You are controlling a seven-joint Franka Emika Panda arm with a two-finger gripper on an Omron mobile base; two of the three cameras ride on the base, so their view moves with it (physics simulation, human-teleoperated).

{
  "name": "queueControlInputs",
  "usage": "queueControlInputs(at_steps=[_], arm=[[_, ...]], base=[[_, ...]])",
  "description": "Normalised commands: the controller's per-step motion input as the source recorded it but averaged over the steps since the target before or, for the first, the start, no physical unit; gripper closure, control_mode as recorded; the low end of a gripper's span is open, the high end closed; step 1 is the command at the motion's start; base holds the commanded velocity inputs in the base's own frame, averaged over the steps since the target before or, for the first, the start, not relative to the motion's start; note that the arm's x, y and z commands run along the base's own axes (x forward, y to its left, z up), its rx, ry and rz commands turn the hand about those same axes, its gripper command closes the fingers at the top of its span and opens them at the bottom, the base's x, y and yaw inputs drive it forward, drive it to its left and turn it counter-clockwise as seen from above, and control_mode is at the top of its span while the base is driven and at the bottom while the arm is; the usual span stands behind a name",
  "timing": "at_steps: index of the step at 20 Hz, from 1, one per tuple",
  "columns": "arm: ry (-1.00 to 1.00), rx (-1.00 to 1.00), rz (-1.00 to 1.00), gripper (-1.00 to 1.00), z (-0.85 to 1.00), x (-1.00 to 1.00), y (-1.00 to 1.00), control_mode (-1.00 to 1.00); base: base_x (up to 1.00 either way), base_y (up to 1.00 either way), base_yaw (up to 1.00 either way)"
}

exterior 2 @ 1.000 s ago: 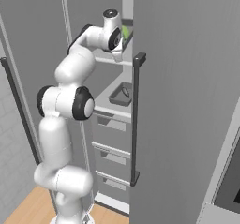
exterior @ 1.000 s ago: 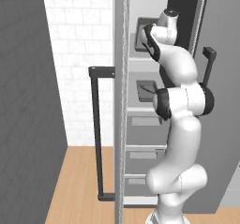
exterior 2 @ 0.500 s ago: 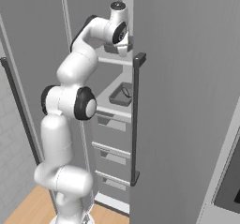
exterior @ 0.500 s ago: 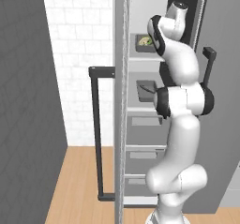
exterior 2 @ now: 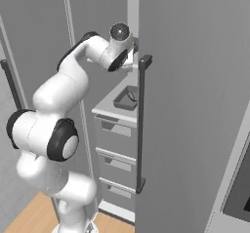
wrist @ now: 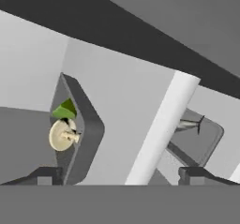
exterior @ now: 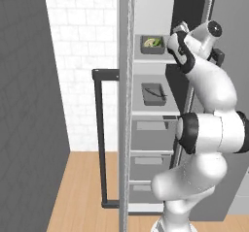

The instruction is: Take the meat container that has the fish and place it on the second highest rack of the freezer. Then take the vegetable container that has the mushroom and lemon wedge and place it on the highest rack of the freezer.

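The freezer (exterior: 146, 60) stands open. On its highest rack sits the vegetable container (exterior: 153, 43) with the cream mushroom (wrist: 62, 135) and the green lemon wedge (wrist: 65, 109). One rack below lies the meat container (exterior: 154, 93) holding the dark fish (wrist: 190, 123); the same tray (exterior 2: 126, 98) is seen from the right base view. My gripper (exterior: 173, 41) hovers just right of the vegetable container, off the rack. Its fingertips (wrist: 45, 175) stand wide apart and open, with nothing between them. In the hand view, the vegetable container (wrist: 83, 129) is at the left.
The freezer door (exterior 2: 195, 105) with its dark bar handle (exterior 2: 141, 125) stands close on my right. Another dark handle (exterior: 99, 139) hangs left of the opening. Grey drawers (exterior 2: 116, 132) fill the cabinet below the racks. A white brick wall (exterior: 82, 37) lies behind.
My gripper has opened and let go of the vegetable container, which now rests on the highest rack. The hand has drawn back out of the rack toward the right.
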Motion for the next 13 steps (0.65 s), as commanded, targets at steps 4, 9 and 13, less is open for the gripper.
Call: queueControlInputs(at_steps=[4, 9, 13], arm=[[-0.34, -0.01, 0.00, -1.00, -0.77, -1.00, 0.00, -1.00], [-0.07, -0.07, 0.00, -1.00, -0.95, -1.00, 0.00, -1.00], [0.01, -0.13, 0.00, -1.00, -0.84, -1.00, 0.00, -1.00]], base=[[0.00, 0.00, 0.00], [0.00, 0.00, 0.00], [0.00, 0.00, 0.00]])
